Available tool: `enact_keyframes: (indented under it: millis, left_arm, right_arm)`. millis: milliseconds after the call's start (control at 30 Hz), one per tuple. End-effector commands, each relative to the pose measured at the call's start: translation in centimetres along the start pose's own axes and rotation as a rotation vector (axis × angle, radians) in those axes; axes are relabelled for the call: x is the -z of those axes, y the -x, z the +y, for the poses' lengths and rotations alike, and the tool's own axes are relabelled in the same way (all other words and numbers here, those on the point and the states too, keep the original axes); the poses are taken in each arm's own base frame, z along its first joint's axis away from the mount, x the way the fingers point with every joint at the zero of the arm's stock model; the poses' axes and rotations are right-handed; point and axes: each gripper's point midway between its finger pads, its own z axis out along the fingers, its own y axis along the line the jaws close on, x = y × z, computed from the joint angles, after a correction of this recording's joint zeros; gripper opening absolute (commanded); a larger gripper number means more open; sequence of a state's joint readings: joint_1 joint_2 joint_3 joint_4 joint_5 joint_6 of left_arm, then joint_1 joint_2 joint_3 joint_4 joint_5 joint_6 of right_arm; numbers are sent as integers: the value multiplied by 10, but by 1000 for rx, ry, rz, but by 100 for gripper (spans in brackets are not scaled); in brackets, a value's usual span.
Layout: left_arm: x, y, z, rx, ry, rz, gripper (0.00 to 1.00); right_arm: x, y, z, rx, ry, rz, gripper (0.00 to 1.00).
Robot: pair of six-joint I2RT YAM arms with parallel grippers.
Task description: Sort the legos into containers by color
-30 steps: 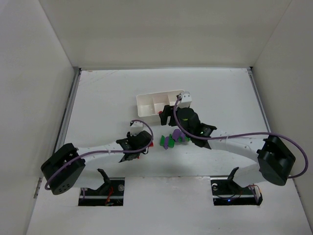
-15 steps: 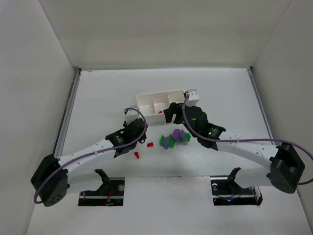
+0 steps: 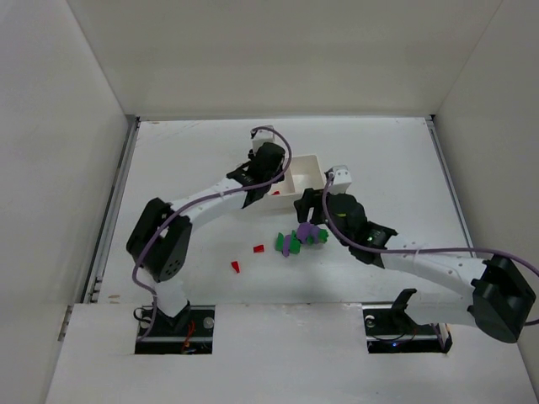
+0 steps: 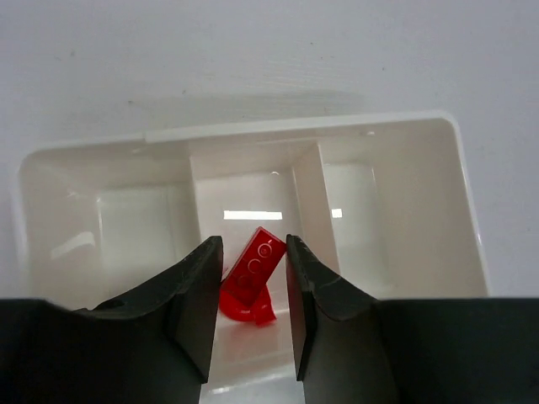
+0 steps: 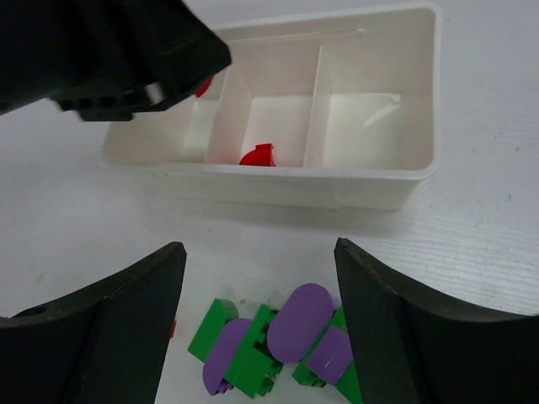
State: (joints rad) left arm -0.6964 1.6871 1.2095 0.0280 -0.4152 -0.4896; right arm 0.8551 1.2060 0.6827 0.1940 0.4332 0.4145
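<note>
step in hand: a red brick [image 4: 255, 259] is being delivered to the tray [image 4: 295, 127]; the red sorting is judged partly done, since another red piece [image 5: 258, 156] is seen lying in the middle compartment [image 4: 244, 181].
left gripper [image 4: 250, 252]: clamped on the red brick, which is pinched at a tilt between the two fingers, directly above the middle compartment.
left arm pose: stretched far forward and across to the tray, with the wrist aimed down into it.
right gripper [image 5: 259, 252]: spread wide with nothing held, hung just above the green and purple pile [image 5: 278, 345], near the tray's front wall.
loose reds: a loose red piece [image 3: 258, 248] and a second loose red piece [image 3: 236, 267] are seen on the table [image 3: 185, 151], apart from the pile.
next move: the fingers need to be parted so that the brick is dropped beside the other red; the thin dividers are close, so a centred release is called for.
</note>
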Motion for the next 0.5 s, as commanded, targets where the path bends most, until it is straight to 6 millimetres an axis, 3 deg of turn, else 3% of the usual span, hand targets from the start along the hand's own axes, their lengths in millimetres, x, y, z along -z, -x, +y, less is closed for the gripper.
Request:
enact_keyframes:
  millis: [0,100,233,333,467]
  left_arm:
    - [-23,10,-15,-26,-37,4,23]
    - [-36,8,-19,-29,-32,17,32]
    - [-34,15,-26,-33,-45,-3,51]
    - [-22,23,-24,-25,-53,-21,60]
    - [11,40,-5,23,-60,-83,59]
  right_arm:
    - [7,21,8,-24,52,-59,75]
    - [10,23,13,-19,79,-60,68]
    - [8,21,14,-8,86,-55,70]
    - [9,15,23,12,114,-38,76]
    - [9,6,45,44,176,-6,75]
